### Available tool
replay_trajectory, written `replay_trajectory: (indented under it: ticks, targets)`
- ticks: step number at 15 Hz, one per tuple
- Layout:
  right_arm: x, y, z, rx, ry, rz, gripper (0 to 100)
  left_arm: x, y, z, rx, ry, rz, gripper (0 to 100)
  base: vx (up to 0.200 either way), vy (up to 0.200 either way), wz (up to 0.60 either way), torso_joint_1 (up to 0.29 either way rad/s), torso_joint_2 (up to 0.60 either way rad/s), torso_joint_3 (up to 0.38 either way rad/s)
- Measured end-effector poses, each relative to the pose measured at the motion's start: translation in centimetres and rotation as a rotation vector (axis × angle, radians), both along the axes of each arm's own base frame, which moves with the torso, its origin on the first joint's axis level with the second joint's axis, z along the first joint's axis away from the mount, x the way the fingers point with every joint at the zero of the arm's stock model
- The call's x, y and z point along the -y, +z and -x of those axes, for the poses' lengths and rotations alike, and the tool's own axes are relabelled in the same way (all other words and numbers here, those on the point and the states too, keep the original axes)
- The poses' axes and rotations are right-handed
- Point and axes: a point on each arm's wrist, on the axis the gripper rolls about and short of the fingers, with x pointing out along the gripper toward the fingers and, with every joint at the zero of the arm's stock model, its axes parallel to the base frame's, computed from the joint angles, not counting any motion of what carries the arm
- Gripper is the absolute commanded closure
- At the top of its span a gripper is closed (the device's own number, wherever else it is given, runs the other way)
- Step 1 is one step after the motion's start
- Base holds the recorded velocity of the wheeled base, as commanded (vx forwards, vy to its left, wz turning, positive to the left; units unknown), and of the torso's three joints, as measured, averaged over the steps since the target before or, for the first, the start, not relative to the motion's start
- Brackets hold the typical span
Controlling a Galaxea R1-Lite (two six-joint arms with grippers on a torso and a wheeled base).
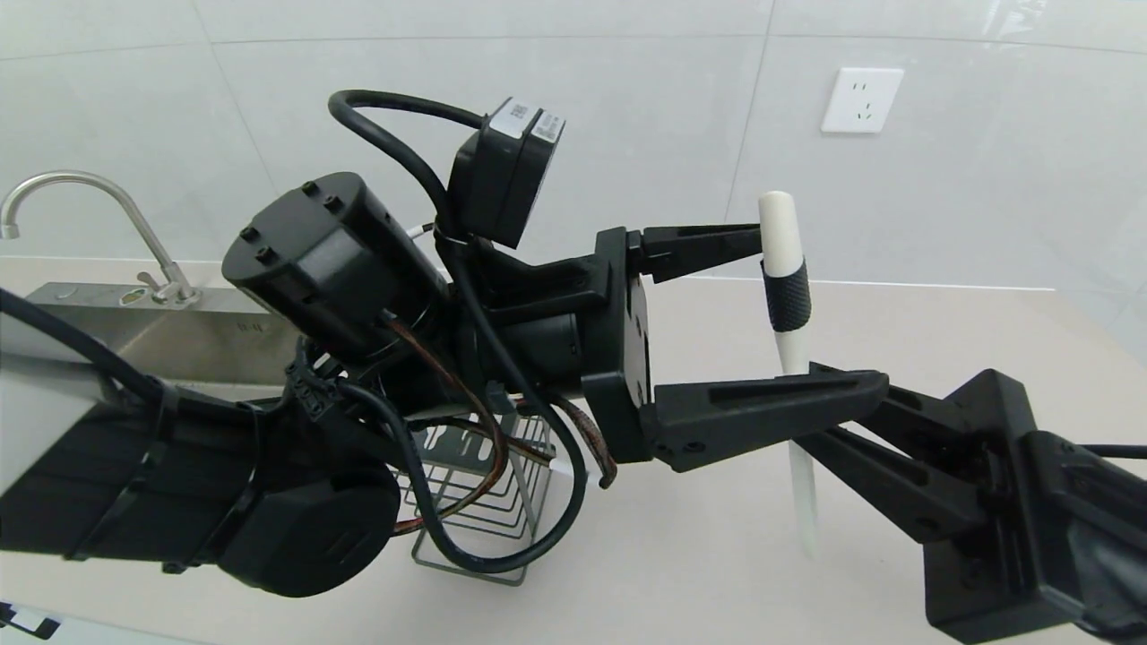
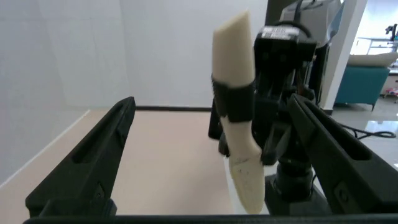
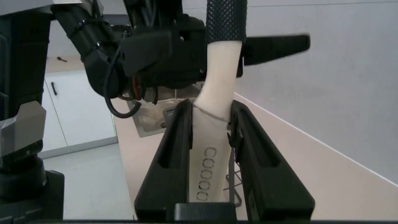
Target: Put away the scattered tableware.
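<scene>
My left arm [image 1: 161,484] comes in from the lower left of the head view, with its wrist [image 1: 332,255] raised at centre. My left gripper [image 1: 820,313] points right with jaws spread wide, one finger high and one low. My right arm [image 1: 1030,511] enters from the lower right. My right gripper [image 3: 211,109] is clamped on an upright white utensil [image 1: 778,228], which stands between the left jaws.

A white tiled wall [image 1: 627,90] with a white socket [image 1: 862,100] rises behind the beige bench [image 1: 950,331], where a curved steel faucet [image 1: 90,193] stands over a steel sink [image 1: 193,333] at the left.
</scene>
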Motion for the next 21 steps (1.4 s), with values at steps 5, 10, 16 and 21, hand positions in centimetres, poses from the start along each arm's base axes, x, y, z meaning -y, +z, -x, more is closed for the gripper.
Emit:
replay_trajectory:
  ticks: [5,10,16,21]
  targets:
    - [0.0,0.0,0.0,0.001,-0.001,0.000,100,-0.2,-0.5,0.6,-0.036,-0.025,0.006,0,0.000,0.000,0.00,0.000,0.00,0.000]
    - [0.0,0.0,0.0,0.002,0.000,0.001,100,-0.1,-0.7,1.0,-0.042,-0.035,-0.001,0,0.000,0.000,0.00,0.000,0.00,0.000]
    - [0.0,-0.1,0.1,0.004,0.000,0.005,100,0.2,-0.6,1.4,-0.039,-0.049,0.003,0,0.000,0.000,0.00,0.000,0.00,0.000]
    - [0.0,-0.1,0.0,0.006,-0.001,0.005,100,0.6,-0.7,1.8,-0.038,-0.067,0.003,0,0.000,0.000,0.00,0.000,0.00,0.000]
